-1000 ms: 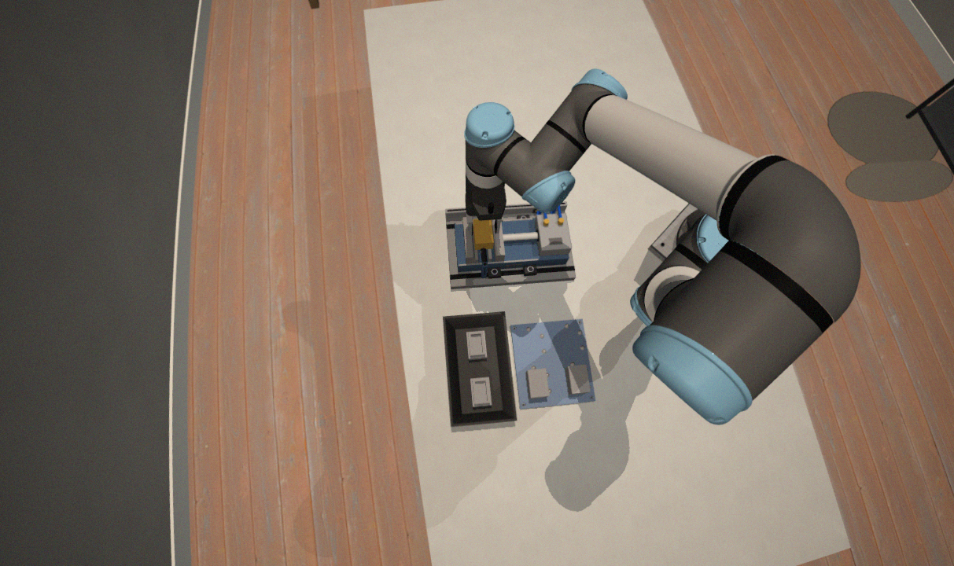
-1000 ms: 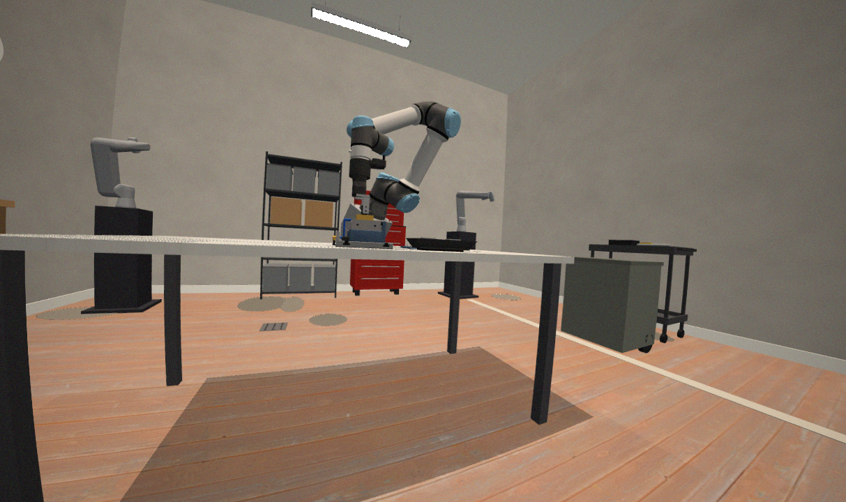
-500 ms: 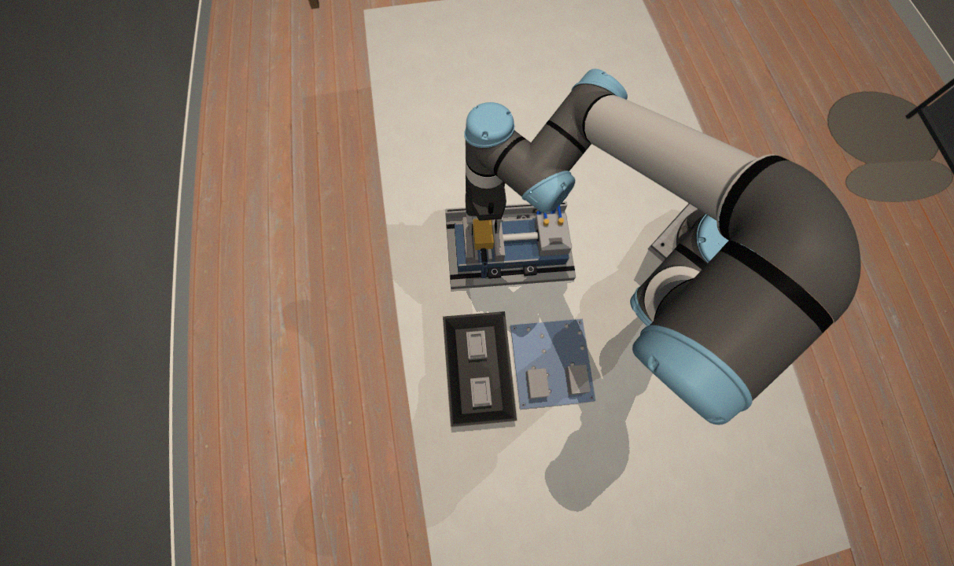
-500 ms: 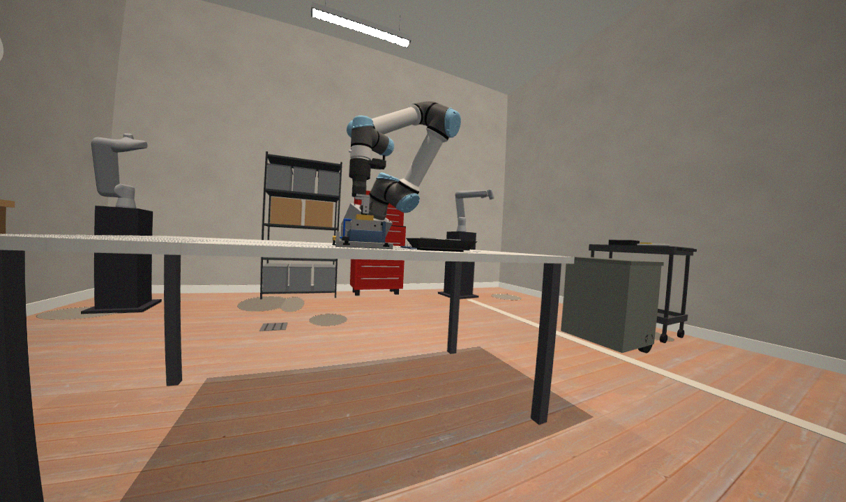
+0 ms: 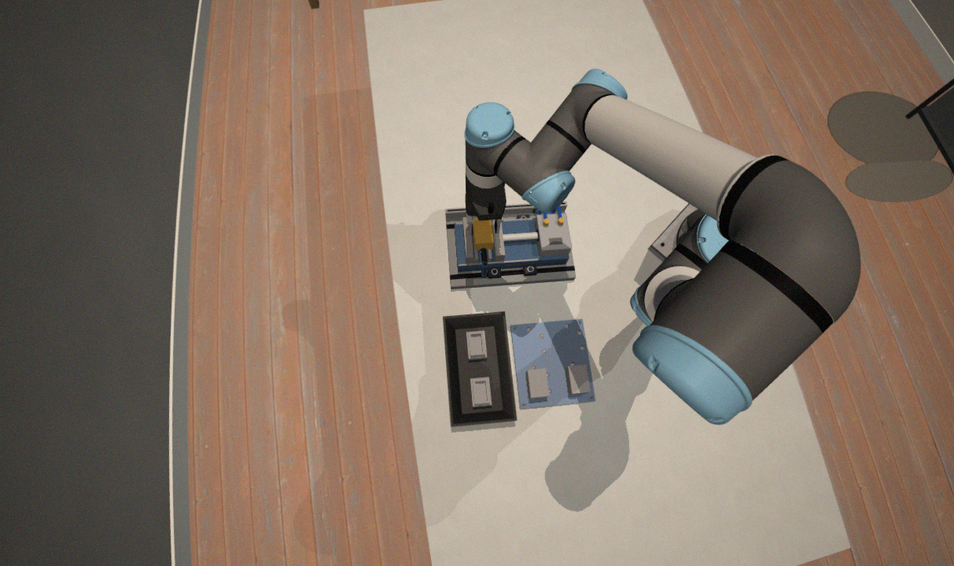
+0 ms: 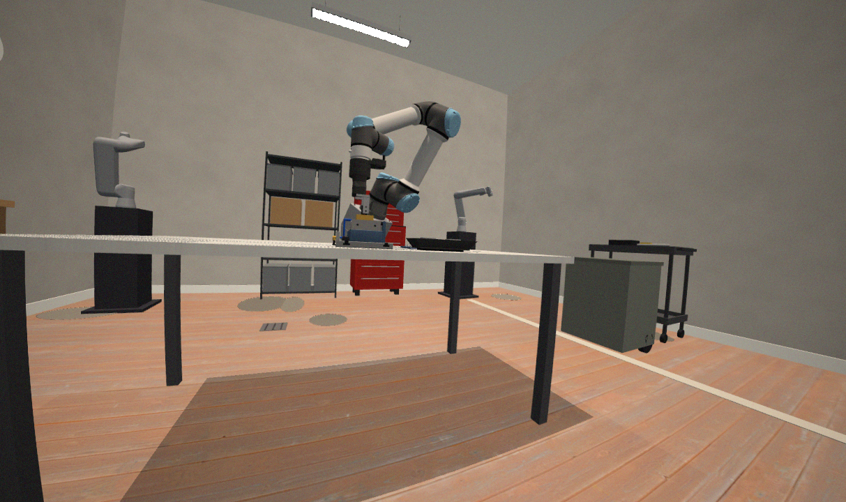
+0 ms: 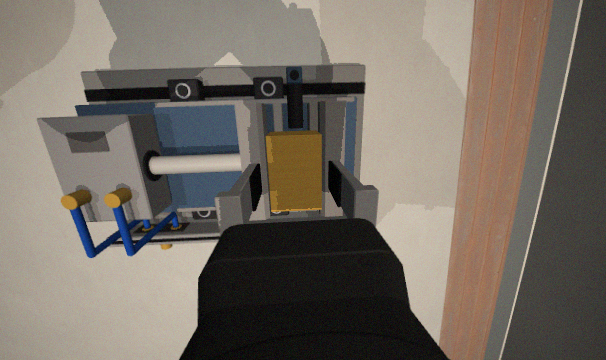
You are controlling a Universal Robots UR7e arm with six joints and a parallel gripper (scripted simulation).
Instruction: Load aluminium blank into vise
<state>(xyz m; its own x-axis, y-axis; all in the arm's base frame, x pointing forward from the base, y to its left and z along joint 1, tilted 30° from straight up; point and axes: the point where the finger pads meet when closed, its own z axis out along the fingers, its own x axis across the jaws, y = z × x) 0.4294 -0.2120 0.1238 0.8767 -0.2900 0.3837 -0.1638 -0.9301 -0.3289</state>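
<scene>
A brass blank (image 7: pixel 293 170) lies in the vise (image 5: pixel 511 242) opening, its far short end at the black work stop rod (image 7: pixel 295 104). It also shows in the overhead view (image 5: pixel 484 235). My gripper (image 7: pixel 295 176) is open, directly above the vise, with one finger on each side of the brass blank, not touching it. Two aluminium blanks (image 5: pixel 537 384) (image 5: pixel 577 378) sit on the blue infeed plate (image 5: pixel 551 363); the right one looks tilted. Two finished parts (image 5: pixel 476 345) (image 5: pixel 481 392) lie pocket up in the black outfeed tray (image 5: pixel 480 369).
The vise's hose-side block (image 7: pixel 100 165) with blue hoses (image 7: pixel 118 235) and its white rod (image 7: pixel 195 164) stand beside the opening. The white table's edge runs close to the vise, with the wooden floor beyond it. The arm's elbow (image 5: pixel 747 281) hangs over the white tabletop near the infeed plate.
</scene>
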